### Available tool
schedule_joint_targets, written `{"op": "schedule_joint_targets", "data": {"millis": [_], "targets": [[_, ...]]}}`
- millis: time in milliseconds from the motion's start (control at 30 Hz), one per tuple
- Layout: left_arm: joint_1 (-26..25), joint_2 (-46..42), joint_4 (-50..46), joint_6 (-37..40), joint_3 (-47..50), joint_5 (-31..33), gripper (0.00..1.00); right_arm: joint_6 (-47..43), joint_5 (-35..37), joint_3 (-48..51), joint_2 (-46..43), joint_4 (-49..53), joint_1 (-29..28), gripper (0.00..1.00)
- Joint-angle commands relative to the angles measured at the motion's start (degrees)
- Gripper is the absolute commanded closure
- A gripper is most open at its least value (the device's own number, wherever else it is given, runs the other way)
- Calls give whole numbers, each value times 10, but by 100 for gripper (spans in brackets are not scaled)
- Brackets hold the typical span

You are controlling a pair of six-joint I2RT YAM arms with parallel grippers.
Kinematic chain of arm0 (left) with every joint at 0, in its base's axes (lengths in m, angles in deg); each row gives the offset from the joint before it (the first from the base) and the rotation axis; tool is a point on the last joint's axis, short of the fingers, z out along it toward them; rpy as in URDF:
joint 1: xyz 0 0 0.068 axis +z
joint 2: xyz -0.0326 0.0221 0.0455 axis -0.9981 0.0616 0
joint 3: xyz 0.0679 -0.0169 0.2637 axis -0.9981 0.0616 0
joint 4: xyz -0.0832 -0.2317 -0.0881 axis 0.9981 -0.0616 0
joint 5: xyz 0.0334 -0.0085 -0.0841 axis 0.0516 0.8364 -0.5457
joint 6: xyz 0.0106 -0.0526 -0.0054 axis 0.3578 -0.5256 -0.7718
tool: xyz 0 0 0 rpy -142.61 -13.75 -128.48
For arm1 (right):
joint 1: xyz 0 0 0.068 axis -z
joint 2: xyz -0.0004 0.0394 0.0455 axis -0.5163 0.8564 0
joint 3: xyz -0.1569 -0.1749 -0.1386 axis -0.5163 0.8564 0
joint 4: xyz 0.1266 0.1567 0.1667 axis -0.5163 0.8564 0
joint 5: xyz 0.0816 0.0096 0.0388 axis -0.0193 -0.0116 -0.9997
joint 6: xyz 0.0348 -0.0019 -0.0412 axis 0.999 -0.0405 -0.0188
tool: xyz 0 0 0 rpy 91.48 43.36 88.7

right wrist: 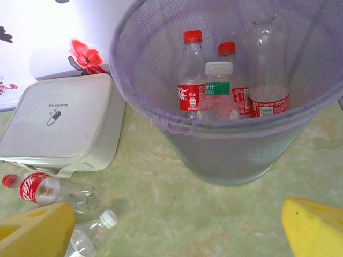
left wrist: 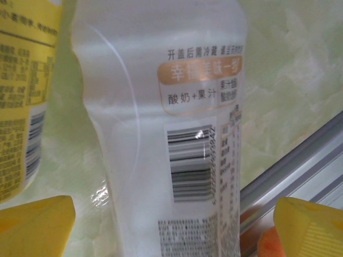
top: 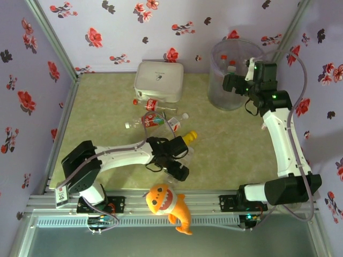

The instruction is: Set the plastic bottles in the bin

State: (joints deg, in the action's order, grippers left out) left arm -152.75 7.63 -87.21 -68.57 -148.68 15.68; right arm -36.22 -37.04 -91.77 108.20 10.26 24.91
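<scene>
A pale translucent plastic bottle [left wrist: 161, 134] with a barcode label lies between the yellow fingers [left wrist: 37, 225] of my left gripper [left wrist: 174, 233]. The jaws are open, with a gap on each side of the bottle. A yellow-labelled bottle [left wrist: 21, 107] is just to its left, also seen from above [top: 188, 137]. My right gripper [right wrist: 174, 238] hangs open and empty beside the bin [right wrist: 230, 144], which holds several bottles [right wrist: 191, 80]. More bottles lie on the table: a red-labelled one [right wrist: 40, 187], a clear white-capped one [right wrist: 91, 235], and a cluster [top: 153, 119] in front of the white box.
A white rounded box [top: 158, 80] sits at the back, left of the bin [top: 236, 75]. An orange plush shark [top: 169, 206] lies on the metal rail [left wrist: 289, 171] at the table's near edge, close to my left gripper. Flowered walls enclose the table.
</scene>
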Motion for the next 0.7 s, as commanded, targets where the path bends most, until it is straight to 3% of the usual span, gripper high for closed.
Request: {"op": "schedule_joint_targets", "data": {"millis": [0, 233, 567, 667], "targets": [[-3, 18, 4, 0, 9, -20, 5, -5, -4, -17, 7, -21, -3, 1], [-3, 25, 5, 3, 18, -25, 15, -6, -1, -5, 6, -36, -3, 1], [2, 30, 36, 5, 18, -19, 42, -2, 11, 50, -38, -11, 0, 1], [2, 25, 44, 14, 13, -20, 46, -1, 22, 74, -62, 0, 1, 1]]}}
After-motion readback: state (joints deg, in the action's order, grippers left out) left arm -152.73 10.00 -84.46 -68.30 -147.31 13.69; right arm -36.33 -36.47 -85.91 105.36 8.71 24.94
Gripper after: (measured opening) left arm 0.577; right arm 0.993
